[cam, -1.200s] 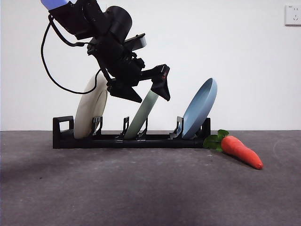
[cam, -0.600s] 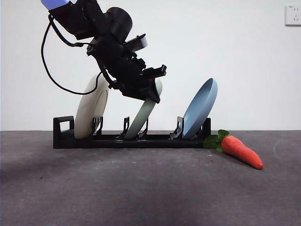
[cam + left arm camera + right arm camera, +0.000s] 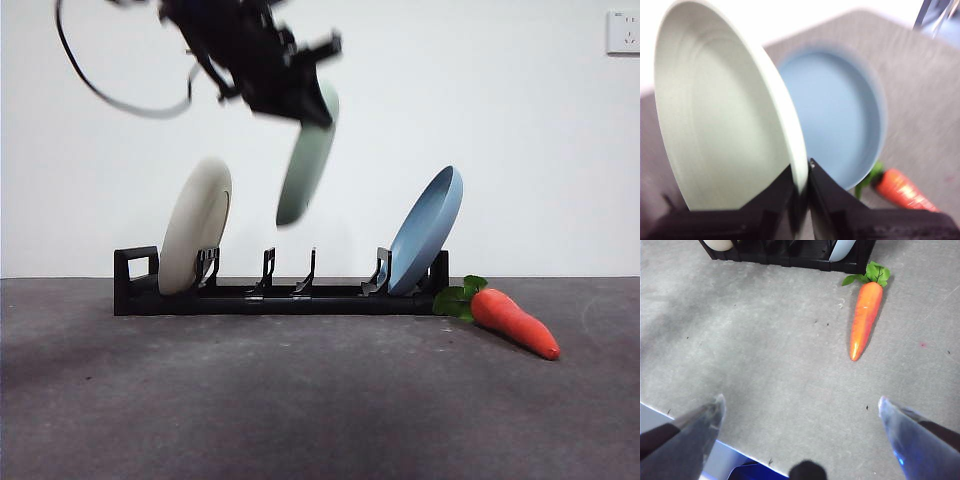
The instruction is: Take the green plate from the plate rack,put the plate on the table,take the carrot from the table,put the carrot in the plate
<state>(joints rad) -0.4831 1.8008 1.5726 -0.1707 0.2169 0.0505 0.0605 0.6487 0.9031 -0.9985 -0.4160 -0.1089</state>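
My left gripper [image 3: 305, 100] is shut on the rim of the green plate [image 3: 306, 160], which hangs tilted in the air above the middle slot of the black plate rack [image 3: 280, 296]. In the left wrist view the plate [image 3: 725, 125] fills the near side, its rim pinched between the jaws of the gripper [image 3: 802, 187]. The carrot [image 3: 512, 320] lies on the dark grey table [image 3: 300, 400] just right of the rack, leaves toward the rack. My right gripper [image 3: 800, 415] hovers open above the table, well short of the carrot [image 3: 866, 317].
A cream-white plate [image 3: 194, 240] stands at the rack's left end and a blue plate [image 3: 425, 230] leans at its right end. A white wall rises behind, with a socket [image 3: 622, 30] at the top right.
The left gripper closed on the green plate's rim and lifted it up out of the rack's middle slot. The other plates and the carrot stayed put.
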